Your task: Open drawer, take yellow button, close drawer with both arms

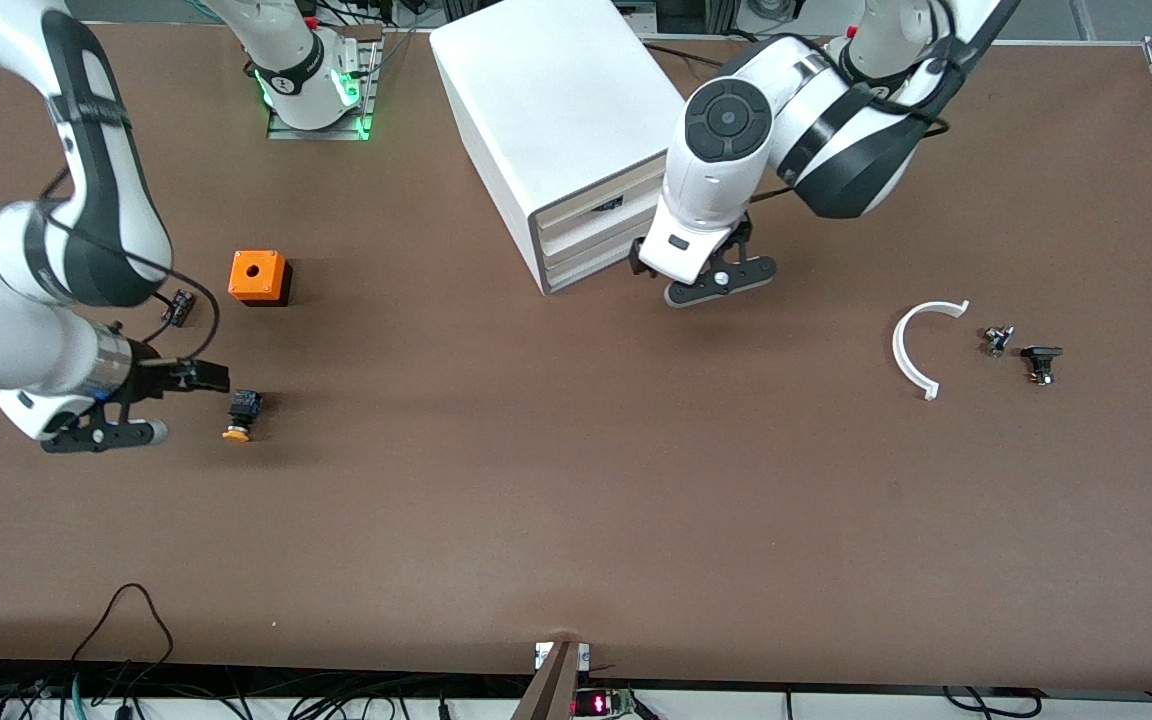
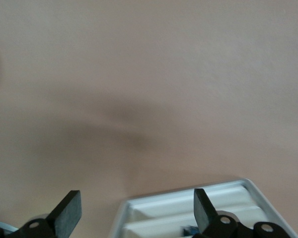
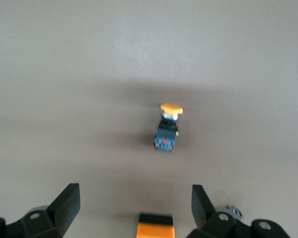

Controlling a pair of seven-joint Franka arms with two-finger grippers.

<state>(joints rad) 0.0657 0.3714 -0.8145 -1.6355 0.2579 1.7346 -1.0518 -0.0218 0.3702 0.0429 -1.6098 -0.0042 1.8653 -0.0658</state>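
Note:
The white cabinet stands at the table's back middle. Its top drawer, with a cream front and a dark handle, looks flush with the two below it. My left gripper hovers just in front of the drawer fronts, open and empty. The cabinet's front shows by one finger. The button lies on its side on the table toward the right arm's end. My right gripper is well above the table beside it, open and empty, with the button ahead of the fingers.
An orange cube with a hole sits farther from the front camera than the button, and shows in the right wrist view. A small black block lies beside it. A white curved piece and two small dark parts lie toward the left arm's end.

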